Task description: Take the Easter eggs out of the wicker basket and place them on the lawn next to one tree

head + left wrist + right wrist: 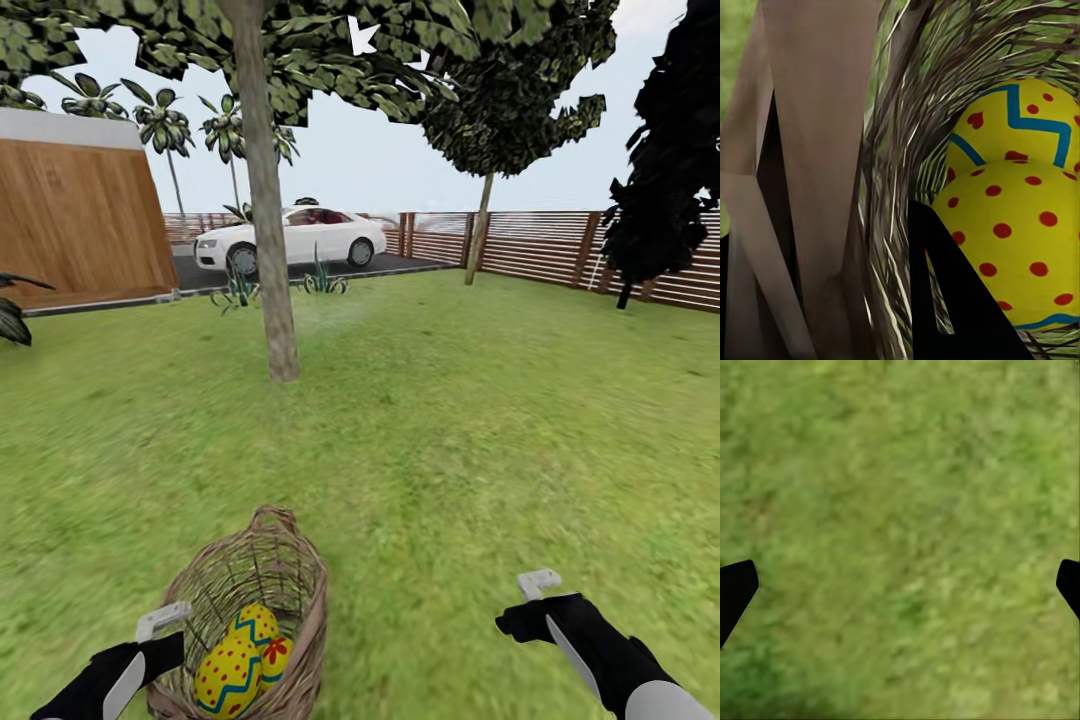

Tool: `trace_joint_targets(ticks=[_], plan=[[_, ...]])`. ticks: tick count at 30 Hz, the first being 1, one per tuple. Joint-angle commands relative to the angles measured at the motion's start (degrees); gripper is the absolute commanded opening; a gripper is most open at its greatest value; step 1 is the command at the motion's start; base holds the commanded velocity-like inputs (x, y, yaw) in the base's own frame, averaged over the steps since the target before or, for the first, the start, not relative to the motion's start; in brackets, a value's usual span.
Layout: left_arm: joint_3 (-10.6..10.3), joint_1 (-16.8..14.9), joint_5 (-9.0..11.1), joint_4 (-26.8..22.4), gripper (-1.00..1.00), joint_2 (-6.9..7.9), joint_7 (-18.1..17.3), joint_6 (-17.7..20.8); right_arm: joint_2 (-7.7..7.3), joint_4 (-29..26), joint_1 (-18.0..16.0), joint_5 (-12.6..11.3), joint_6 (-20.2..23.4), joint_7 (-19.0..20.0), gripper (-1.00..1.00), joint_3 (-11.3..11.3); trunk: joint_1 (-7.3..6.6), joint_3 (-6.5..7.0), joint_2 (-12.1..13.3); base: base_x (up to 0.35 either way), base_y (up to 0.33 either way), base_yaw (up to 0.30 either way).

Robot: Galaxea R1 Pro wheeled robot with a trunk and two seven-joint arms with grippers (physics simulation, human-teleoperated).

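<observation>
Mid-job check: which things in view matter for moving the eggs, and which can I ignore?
Job items:
- Easter eggs, inside the basket
- wicker basket
- lawn
- nearest tree
- left hand, at the basket rim
- right hand, open over grass

Ignore:
- white car
- slat fence
- wooden wall
- palms

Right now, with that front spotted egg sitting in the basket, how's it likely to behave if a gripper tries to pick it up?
The front egg looks smooth and rounded, so it may slip between flat fingers. It leans against another egg inside the wicker basket, so lifting it could shift that one. Set on the lawn, it would probably roll a little.
</observation>
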Motion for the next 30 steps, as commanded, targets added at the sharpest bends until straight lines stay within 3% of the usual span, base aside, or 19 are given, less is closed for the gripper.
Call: trace_joint_targets(ticks=[1, 6, 8, 10, 17, 21, 30], plan=[[0.3, 0.0, 0.6, -0.1, -1.0, -0.14, 0.0, 0.4, -0.14, -0.1, 0.0, -0.6, 0.3, -0.1, 1.0, 0.3, -0.23, 0.13, 0.4, 0.0, 0.0, 0.296], [0.3, 0.0, 0.6, -0.1, -1.0, -0.17, -0.2, 0.2, 0.0, -0.1, 0.0, -0.5, 0.3, -0.2, 1.0, 0.6, -1.33, 1.02, 2.4, 0.0, 0.0, 0.296], [0.4, 0.0, 0.6, -0.1, -1.0, -0.11, -5.8, -0.1, 0.01, -0.1, -0.1, -0.6, 0.3, -0.2, 1.0, 0.5, -1.33, 1.02, 2.4, 0.181, 0.0, 0.296], [0.4, 0.0, 0.7, -0.1, -1.0, 0.06, -6.5, 0.1, 0.07, -0.1, 0.0, -0.5, 0.2, -0.2, 1.0, 0.6, -1.33, 1.02, 2.4, 0.321, 0.002, 0.294], [0.5, 0.0, 0.9, -0.1, -1.0, 0.18, -6.6, -0.1, 0.01, 0.2, 0.0, -0.5, 0.3, -0.2, 1.0, 0.5, -1.33, 1.02, 2.4, 0.338, 0.072, 0.215], [2.0, 0.0, 0.9, -0.1, -1.0, 0.26, -6.6, -0.2, 0.02, 0.3, 0.0, -0.5, 0.3, -0.2, 1.0, 0.5, -1.33, 1.02, 2.4, 0.338, 0.078, 0.182], [2.1, 0.0, 0.9, -0.1, -1.0, 0.33, -6.6, -0.2, 0.01, 0.3, 0.0, -0.5, 0.2, -0.2, 1.0, 0.6, -1.33, 1.02, 2.4, 0.338, 0.078, 0.182]])
